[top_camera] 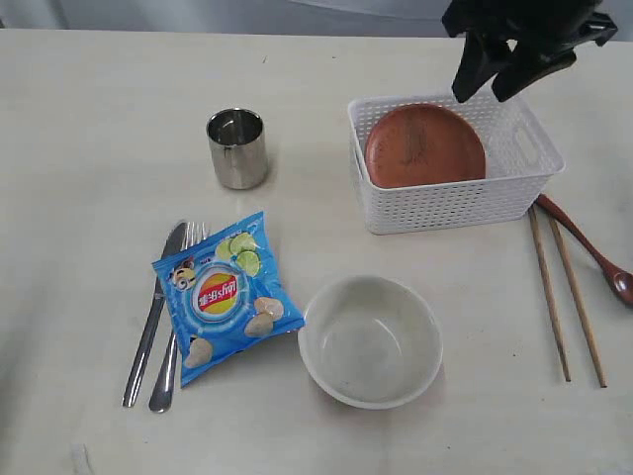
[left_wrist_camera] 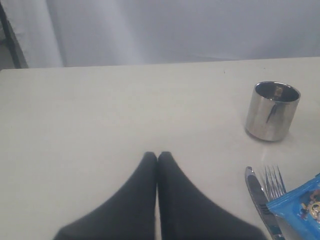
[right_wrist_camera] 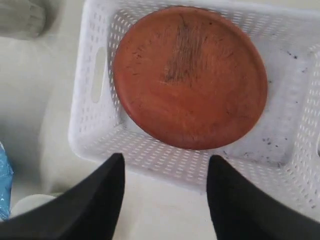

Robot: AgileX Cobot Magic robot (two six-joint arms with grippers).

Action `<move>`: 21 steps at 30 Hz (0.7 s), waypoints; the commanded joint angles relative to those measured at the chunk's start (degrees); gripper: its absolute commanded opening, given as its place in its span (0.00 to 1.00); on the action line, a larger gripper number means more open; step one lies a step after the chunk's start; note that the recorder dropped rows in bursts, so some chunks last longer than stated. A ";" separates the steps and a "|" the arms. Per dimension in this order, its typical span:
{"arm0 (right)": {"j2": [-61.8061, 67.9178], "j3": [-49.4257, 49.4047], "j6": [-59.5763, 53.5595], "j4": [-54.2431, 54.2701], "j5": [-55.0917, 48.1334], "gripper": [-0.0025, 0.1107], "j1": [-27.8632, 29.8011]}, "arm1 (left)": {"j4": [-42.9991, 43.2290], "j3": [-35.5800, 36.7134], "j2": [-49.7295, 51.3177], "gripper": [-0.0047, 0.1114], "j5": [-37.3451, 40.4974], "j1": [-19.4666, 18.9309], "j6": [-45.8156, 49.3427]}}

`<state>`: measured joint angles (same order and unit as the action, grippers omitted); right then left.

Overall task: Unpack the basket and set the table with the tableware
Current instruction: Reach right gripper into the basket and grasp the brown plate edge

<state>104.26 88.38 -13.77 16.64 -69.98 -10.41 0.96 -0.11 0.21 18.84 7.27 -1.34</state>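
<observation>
Right claw (top_camera: 485, 89), jaws apart and empty, hangs over the basket (top_camera: 445, 208) rim; the plate (top_camera: 425, 146) lies inside.

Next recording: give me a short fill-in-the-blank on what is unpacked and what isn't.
The only thing in the basket is the ____.
The chip bag lies partly over the knife and the ____.
Above the basket, the right gripper holds its fingers ____.
Missing words: plate; fork; open.
</observation>
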 commanded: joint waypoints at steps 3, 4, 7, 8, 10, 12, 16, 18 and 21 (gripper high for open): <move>5.56 -0.28 -8.78 -0.31 2.09 0.45 2.23 | 0.22 0.11 -0.21 0.04 -0.32 0.39 0.04; 6.29 -0.28 -8.78 -1.62 3.14 0.45 2.31 | 0.22 0.11 -0.21 0.04 -0.32 0.39 0.04; 8.81 -0.28 -8.56 -6.11 7.30 0.45 2.31 | 0.22 0.11 -0.21 0.04 -0.32 0.39 0.04; 9.60 -0.28 -9.15 -6.34 8.58 0.45 2.31 | 0.22 0.11 -0.21 0.04 -0.32 0.39 0.04; 11.02 -0.28 -10.25 -6.34 10.93 0.45 2.31 | 0.22 0.11 -0.21 0.04 -0.32 0.39 0.04; 12.16 -0.28 -11.50 -6.63 12.55 0.45 2.31 | 0.22 0.11 -0.21 0.04 -0.32 0.39 0.04; 14.24 -0.17 -16.19 -6.52 13.11 0.45 2.31 | 0.22 0.11 -0.21 0.04 -0.32 0.39 0.04; 15.09 -0.17 -18.85 -6.65 12.89 0.45 2.31 | 0.22 0.11 -0.21 0.04 -0.32 0.39 0.04; 15.56 -0.27 -22.08 -7.07 13.87 0.45 2.31 | 0.22 0.11 -0.21 0.04 -0.32 0.39 0.04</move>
<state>119.55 88.23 -32.41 10.44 -57.28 -8.48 0.96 -0.11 0.21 18.84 7.27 -1.34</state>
